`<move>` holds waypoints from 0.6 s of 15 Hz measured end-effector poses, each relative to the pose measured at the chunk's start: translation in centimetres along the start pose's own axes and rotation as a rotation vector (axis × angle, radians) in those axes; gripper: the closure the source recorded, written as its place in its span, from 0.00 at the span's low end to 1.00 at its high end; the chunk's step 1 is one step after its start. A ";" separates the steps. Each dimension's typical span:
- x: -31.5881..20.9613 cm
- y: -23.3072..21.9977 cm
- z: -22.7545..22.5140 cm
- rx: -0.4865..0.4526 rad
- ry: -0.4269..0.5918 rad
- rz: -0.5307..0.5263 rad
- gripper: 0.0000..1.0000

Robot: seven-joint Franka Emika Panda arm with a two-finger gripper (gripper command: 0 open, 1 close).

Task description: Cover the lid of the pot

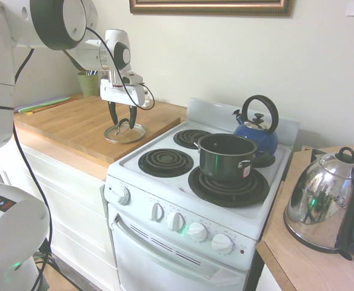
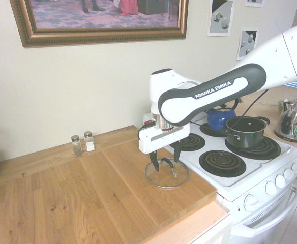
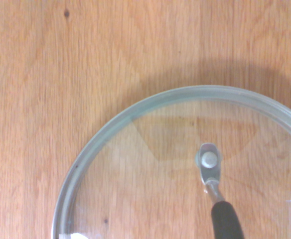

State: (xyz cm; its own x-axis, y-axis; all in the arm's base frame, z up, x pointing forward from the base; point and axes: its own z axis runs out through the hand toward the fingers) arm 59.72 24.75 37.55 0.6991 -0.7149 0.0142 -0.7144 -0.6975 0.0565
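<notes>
At the left of the first exterior view, the light-brown wooden worktop (image 1: pixel 62 127) carries the round clear glass lid with a thin metal rim (image 1: pixel 132 134); the lid lies flat near the worktop's edge, beside the stove, and the second exterior view and the wrist view show a dark, arched handle (image 3: pixel 227 221) on metal mounts across its top. The white tool with two dark fingers (image 1: pixel 123 115) is right above the lid, its fingers spread apart and pointing down on either side of the handle; no pinch on it can be seen.

Further right comes the white stove with black coil burners (image 1: pixel 128 173); on its front right burner sits the dark green-black cylindrical pot with a thin steel rim (image 1: pixel 227 159), its mouth uncovered; just behind it is the rounded blue kettle with a black handle (image 1: pixel 259 133); at the far right stands the shiny chrome electric kettle (image 1: pixel 322 200).

As for progress, the tool appears placed for a grasp, but the covering itself is not done; what is left is to close on the handle, lift the lid, carry it over to the pot, lower it level onto the rim and let go.
</notes>
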 end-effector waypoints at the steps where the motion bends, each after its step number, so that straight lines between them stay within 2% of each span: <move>1: 0.1 0.0 0.0 0.005 0.001 -0.002 1.00; 9: -0.1 0.1 0.5 0.014 0.000 -0.014 1.00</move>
State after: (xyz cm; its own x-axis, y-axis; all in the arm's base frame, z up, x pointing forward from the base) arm 59.60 24.74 37.05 0.7094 -0.7047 0.0133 -0.7045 -0.7084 0.0429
